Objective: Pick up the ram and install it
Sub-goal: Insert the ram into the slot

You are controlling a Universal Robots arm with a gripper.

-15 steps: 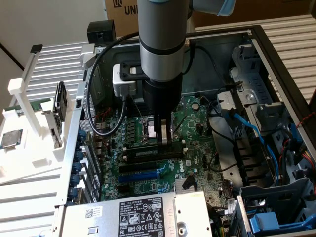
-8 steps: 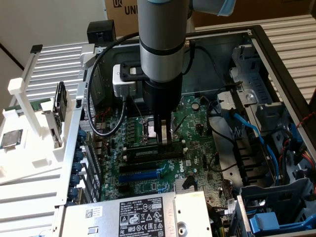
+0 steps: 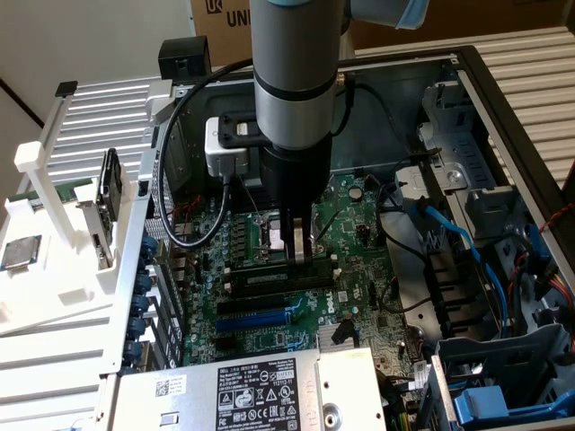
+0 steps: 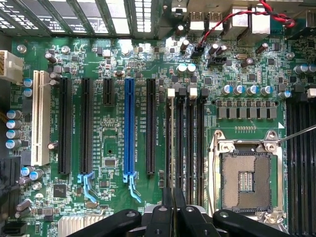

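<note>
The ram [image 3: 269, 280], a thin dark stick with a pale label strip, stands on edge along the black memory slots [image 4: 190, 143] of the motherboard inside the open computer case. My gripper [image 3: 301, 256] reaches straight down onto its top edge, with the fingers pinched together on it. In the wrist view the gripper [image 4: 175, 207] has its narrow fingers closed side by side over the slot nearest the blue expansion slot [image 4: 129, 128]. The stick itself is hidden edge-on between them there.
The open CPU socket [image 4: 245, 177] lies right beside the memory slots. A labelled power supply [image 3: 269, 386] sits at the case's front, with blue cables [image 3: 449, 233] and a drive cage [image 3: 503, 377] on the exterior view's right. A white rack [image 3: 54, 260] stands outside on the left.
</note>
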